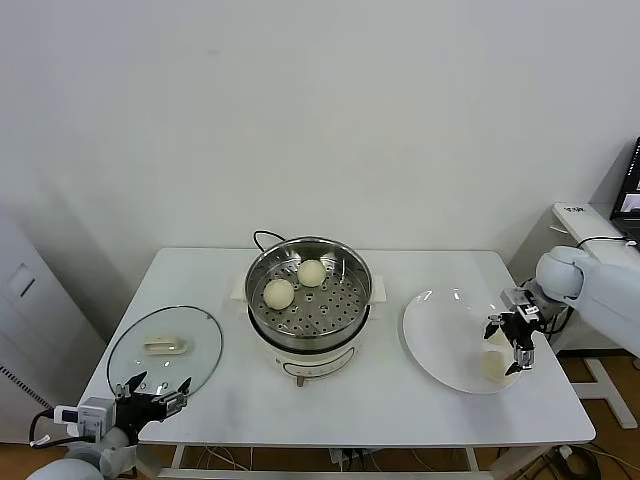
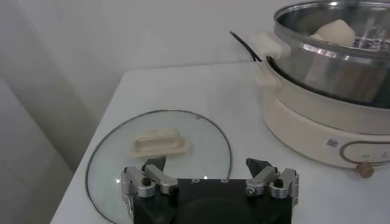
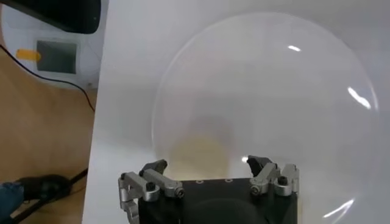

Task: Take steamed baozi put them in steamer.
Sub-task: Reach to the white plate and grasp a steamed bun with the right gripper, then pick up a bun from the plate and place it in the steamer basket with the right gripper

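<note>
The steel steamer (image 1: 340,300) stands on its cream cooker base mid-table and holds two white baozi (image 1: 279,293) (image 1: 312,273). Two more baozi (image 1: 491,366) lie on the white plate (image 1: 440,330) at the right. My right gripper (image 1: 505,347) is open just above these baozi; in the right wrist view one baozi (image 3: 198,149) sits blurred ahead of the open gripper (image 3: 207,164), not touched. My left gripper (image 1: 155,393) is open and empty at the front left. The left wrist view shows the steamer (image 2: 341,61) with one baozi (image 2: 335,30).
The round glass lid (image 1: 200,350) with cream handle (image 1: 166,346) lies flat at the left, just ahead of my left gripper (image 2: 207,165); it also shows in the left wrist view (image 2: 201,140). A black cord (image 1: 262,238) runs behind the cooker. The table's right edge is close to the plate (image 3: 262,79).
</note>
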Robot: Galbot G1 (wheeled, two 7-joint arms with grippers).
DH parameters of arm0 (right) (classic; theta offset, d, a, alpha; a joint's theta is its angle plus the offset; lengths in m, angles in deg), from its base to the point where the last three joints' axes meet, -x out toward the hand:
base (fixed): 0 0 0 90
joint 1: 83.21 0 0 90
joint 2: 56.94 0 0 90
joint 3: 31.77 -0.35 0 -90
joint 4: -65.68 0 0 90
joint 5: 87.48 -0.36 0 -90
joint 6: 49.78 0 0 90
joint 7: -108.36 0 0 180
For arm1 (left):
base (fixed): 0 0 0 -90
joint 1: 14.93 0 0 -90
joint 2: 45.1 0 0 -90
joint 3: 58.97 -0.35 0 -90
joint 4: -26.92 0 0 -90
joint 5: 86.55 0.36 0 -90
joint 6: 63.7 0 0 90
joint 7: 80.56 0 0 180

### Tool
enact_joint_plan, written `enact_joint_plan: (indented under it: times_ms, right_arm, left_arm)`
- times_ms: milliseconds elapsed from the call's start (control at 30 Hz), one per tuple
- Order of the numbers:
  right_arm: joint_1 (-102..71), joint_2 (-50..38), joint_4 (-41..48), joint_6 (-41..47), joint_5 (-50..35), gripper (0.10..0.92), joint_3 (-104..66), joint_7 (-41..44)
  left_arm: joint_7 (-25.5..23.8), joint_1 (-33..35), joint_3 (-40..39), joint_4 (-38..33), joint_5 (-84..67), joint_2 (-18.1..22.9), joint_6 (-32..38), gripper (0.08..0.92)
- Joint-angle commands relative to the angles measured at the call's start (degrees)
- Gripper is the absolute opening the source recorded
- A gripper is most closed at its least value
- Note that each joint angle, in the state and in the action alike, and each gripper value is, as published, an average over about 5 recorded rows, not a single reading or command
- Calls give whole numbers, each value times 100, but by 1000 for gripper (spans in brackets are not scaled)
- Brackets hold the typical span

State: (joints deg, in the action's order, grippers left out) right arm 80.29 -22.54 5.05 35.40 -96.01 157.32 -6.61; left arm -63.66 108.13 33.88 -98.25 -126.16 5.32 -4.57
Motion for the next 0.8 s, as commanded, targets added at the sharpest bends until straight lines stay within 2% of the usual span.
enact_joint_plan:
  times_ms: [33, 300, 533, 800]
  right_arm:
    - [-542, 28, 202, -39, 240, 823, -490, -92]
    - [-589, 103, 302, 6, 334, 793, -552, -19]
    - [-628, 126, 327, 116, 330, 703, -585, 26]
    - [-589, 110, 290, 175, 313, 546, -555, 140]
  left_arm:
    - [10, 5, -7, -28, 20, -7, -11, 823]
    - [20, 1, -41, -79, 56, 1, -23, 823]
    - [22, 1, -38, -70, 54, -9, -25, 823]
    - [44, 12, -45, -43, 54, -4, -32, 823]
